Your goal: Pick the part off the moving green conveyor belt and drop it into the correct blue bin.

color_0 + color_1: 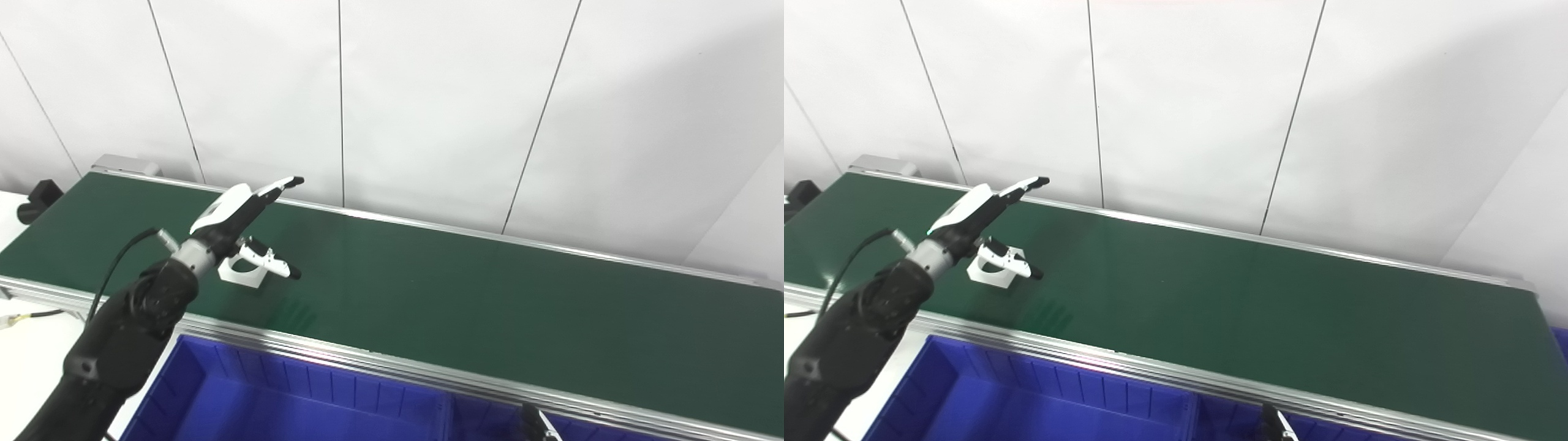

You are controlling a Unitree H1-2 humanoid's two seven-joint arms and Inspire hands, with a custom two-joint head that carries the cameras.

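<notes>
A: Left hand [236, 211]?
B: Over the near-left part of the green conveyor belt [465, 288], fingers [283, 184] spread out straight, thumb pointing right, nothing gripped.
A: Part?
B: White part [240, 272], looks like a small bracket with a curved cutout, lying flat on the belt just under the left hand's thumb. Touching or a gap, can't tell.
A: Right hand?
B: Only a sliver, right hand [539, 425] at the bottom edge, above the bins. Whether its fingers are spread or curled, can't tell.
A: Bins?
B: Blue bin [257, 398] right below the belt's near rail, second blue bin [484, 416] beside it, divider between.
</notes>
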